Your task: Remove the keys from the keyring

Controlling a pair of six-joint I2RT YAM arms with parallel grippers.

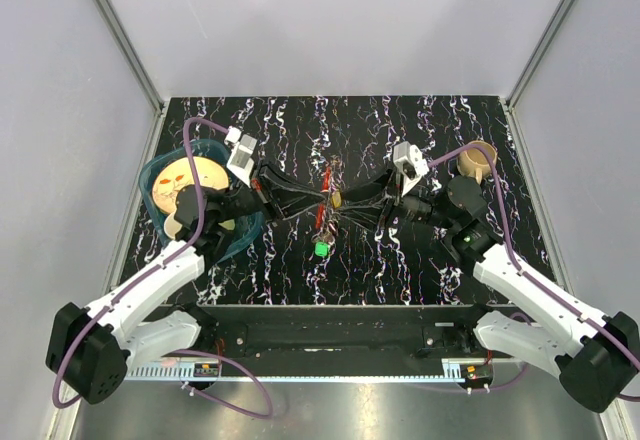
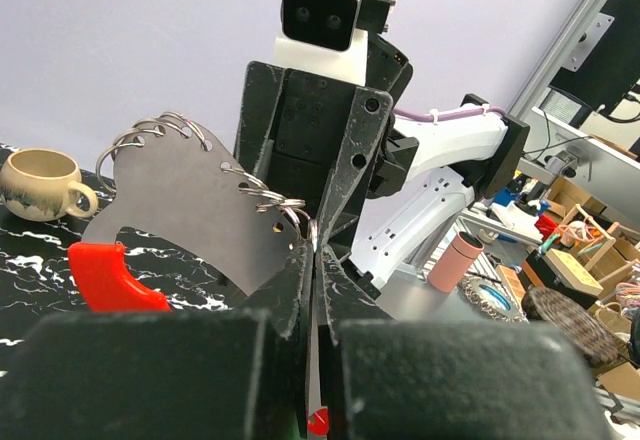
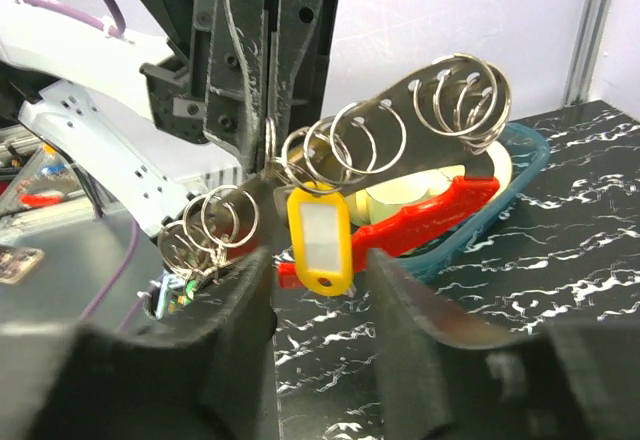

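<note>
The keyring is a flat grey metal piece [image 2: 185, 205] with several split rings along its edge and a red piece [image 2: 105, 275]. My left gripper [image 2: 315, 250] is shut on its edge and holds it above the table's middle [image 1: 318, 198]. In the right wrist view the keyring [image 3: 400, 135] hangs across the frame, with a yellow tag [image 3: 318, 240] dangling from one ring. My right gripper [image 3: 320, 260] is open, its fingers either side of the tag without touching it. A green-headed key [image 1: 321, 248] shows below the grippers. A brass-gold bit [image 1: 336, 200] shows between them. No silver key is clear.
A teal bowl [image 1: 160, 165] holding round tan items sits at the left, under my left arm; its rim shows in the right wrist view [image 3: 520, 150]. A beige mug [image 1: 476, 160] stands at the back right and also shows in the left wrist view [image 2: 40, 182].
</note>
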